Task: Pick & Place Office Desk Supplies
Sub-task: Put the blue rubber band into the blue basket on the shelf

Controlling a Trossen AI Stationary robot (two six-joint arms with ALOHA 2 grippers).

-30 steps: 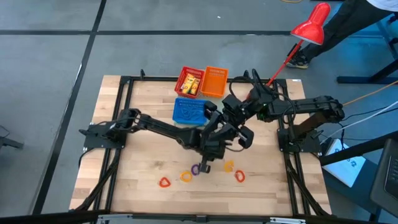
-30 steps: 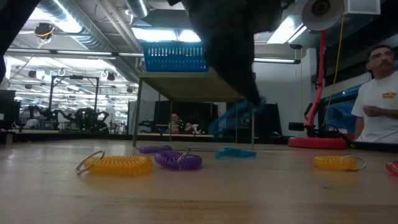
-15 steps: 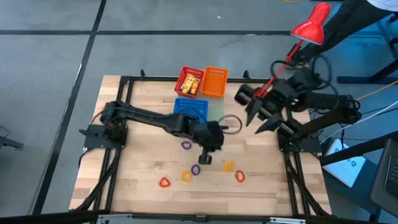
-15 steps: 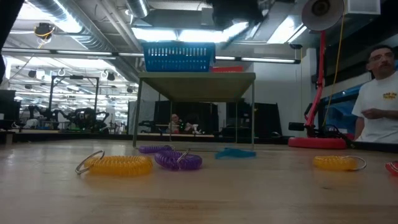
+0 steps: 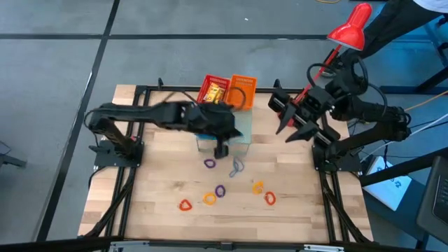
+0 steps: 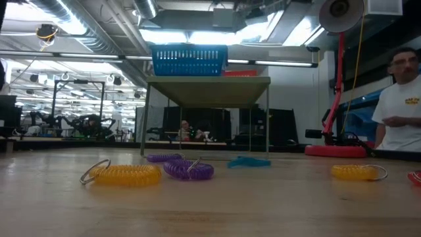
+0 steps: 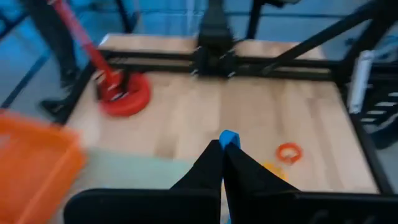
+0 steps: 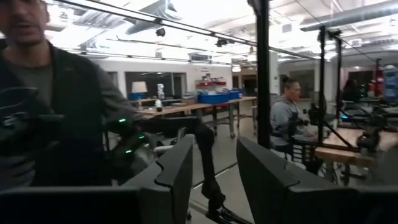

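Your worktop [image 5: 154, 203] carries three mesh baskets at its far edge: the blue basket [image 5: 208, 120] nearest you, the red basket [image 5: 213, 91] and orange basket [image 5: 243, 89] behind it. The left claw [image 5: 221, 148] hangs at the blue basket's near edge, fingers pressed together on a small blue loop [image 7: 229, 137] whose tip pokes out between them in the left wrist view. Carry that loop fully over the blue basket's opening before you let go, and release low so the light coil does not bounce out. The right claw [image 5: 292, 124] waits raised at the right side with its fingers parted and nothing between them. Left on the wood are a purple loop [image 5: 209, 163], a grey-blue loop [image 5: 237, 166], and a near row running from the red loop [image 5: 185, 205] across to the orange loop [image 5: 270, 198]
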